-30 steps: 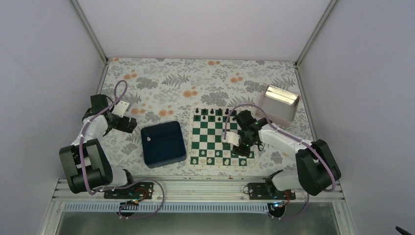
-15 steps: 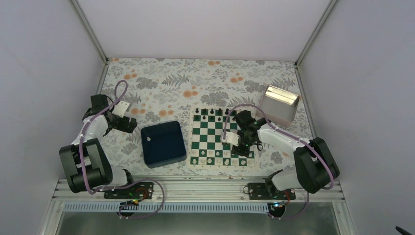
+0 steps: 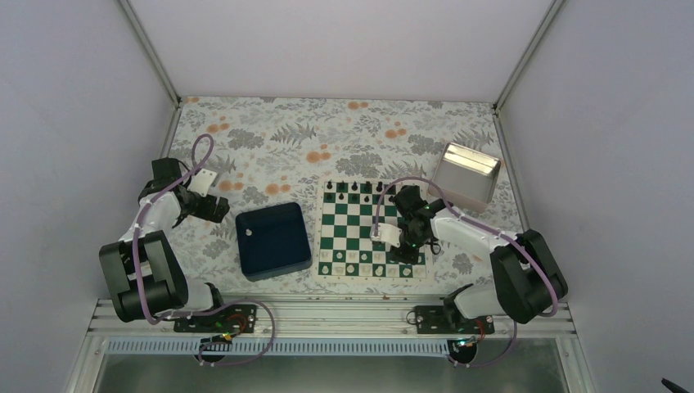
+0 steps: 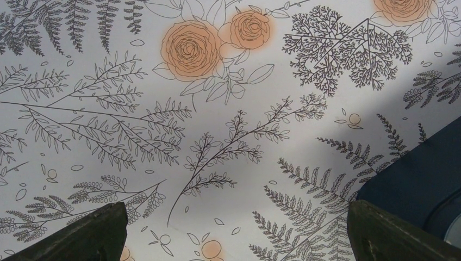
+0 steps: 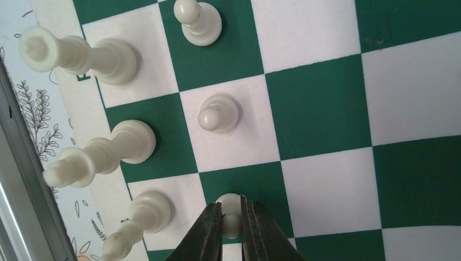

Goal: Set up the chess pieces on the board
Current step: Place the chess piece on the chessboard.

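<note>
The green and white board [image 3: 364, 221] lies at the table's middle right. White chess pieces stand along its near rows [image 3: 360, 267]; black pieces [image 3: 353, 187] stand along its far edge. My right gripper [image 3: 407, 250] is low over the board's near right part. In the right wrist view it [image 5: 232, 217] is shut on a white pawn [image 5: 230, 206] standing on a green square. Two more white pawns [image 5: 216, 115] and three taller white pieces [image 5: 103, 155] stand beside it. My left gripper [image 3: 214, 208] is open and empty over the tablecloth, left of the navy tray.
A dark navy square tray [image 3: 273, 241] sits left of the board; its corner shows in the left wrist view [image 4: 424, 174]. A metal tin [image 3: 466, 174] stands at the back right. The floral tablecloth [image 3: 278, 147] covers the table.
My right gripper has shifted slightly over the board's near right squares. The left arm has not moved.
</note>
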`<state>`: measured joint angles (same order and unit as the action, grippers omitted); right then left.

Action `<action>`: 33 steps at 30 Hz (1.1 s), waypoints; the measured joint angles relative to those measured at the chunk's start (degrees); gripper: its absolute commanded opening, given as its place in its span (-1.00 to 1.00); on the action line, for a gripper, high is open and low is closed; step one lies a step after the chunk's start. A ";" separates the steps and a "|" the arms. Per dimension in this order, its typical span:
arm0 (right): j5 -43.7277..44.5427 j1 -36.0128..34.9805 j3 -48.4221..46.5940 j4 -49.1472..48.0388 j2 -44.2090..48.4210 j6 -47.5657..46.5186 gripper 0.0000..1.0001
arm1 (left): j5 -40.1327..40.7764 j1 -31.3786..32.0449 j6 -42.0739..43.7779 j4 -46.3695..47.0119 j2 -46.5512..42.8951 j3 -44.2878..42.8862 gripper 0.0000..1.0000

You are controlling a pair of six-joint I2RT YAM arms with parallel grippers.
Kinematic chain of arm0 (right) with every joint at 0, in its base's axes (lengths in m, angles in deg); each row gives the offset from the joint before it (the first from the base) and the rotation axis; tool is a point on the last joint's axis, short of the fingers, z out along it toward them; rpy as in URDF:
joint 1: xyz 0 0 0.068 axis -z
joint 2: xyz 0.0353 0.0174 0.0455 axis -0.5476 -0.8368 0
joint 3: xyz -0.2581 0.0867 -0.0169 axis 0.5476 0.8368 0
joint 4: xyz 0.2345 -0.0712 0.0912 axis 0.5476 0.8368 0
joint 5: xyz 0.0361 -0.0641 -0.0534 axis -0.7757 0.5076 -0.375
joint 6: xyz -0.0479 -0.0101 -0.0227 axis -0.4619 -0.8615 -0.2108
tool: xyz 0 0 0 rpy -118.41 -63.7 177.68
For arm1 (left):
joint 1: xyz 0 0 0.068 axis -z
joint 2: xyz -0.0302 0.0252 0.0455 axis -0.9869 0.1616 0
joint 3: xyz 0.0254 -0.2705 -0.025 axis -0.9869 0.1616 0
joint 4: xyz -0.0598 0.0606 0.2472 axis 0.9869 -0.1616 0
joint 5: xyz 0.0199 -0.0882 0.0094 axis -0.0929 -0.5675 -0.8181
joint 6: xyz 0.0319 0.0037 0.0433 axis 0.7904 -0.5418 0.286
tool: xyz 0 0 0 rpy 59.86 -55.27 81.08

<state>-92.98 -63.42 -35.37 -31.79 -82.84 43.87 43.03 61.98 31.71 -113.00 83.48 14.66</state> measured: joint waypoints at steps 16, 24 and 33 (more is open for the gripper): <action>0.59 0.00 0.55 -0.72 0.11 0.02 -0.67 | 0.00 -0.02 0.00 0.00 0.00 0.00 1.00; 0.59 0.00 -0.72 0.31 0.17 0.07 -0.56 | 0.00 -0.02 0.00 0.00 0.00 0.00 1.00; -3.19 -0.15 -13.92 7.98 0.59 0.11 0.08 | -0.04 -0.02 0.00 0.00 0.00 0.00 1.00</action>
<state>-96.17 -63.57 -49.29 -23.82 -82.25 43.98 42.98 61.96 31.71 -113.00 83.48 14.66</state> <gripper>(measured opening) 0.490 0.999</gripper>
